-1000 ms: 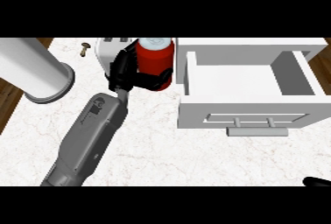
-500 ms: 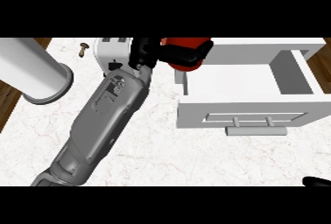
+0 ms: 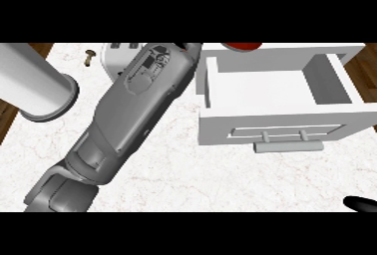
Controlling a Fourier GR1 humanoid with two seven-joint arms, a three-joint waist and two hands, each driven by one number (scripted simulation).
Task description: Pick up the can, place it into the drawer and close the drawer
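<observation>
At twelve o'clock, the left hand (image 3: 184, 47) is carrying the can (image 3: 242, 46); its fingers cannot be told. Lowering squarely into the open drawer (image 3: 274, 85) seems wisest.

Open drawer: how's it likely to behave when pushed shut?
The drawer looks like a rigid box with flat walls, so it probably won't flex. Nothing shows inside it yet, so it is likely light and slides easily. Its handle sits mid-front; a push there should run straight, while an off-centre push might skew it.
</observation>
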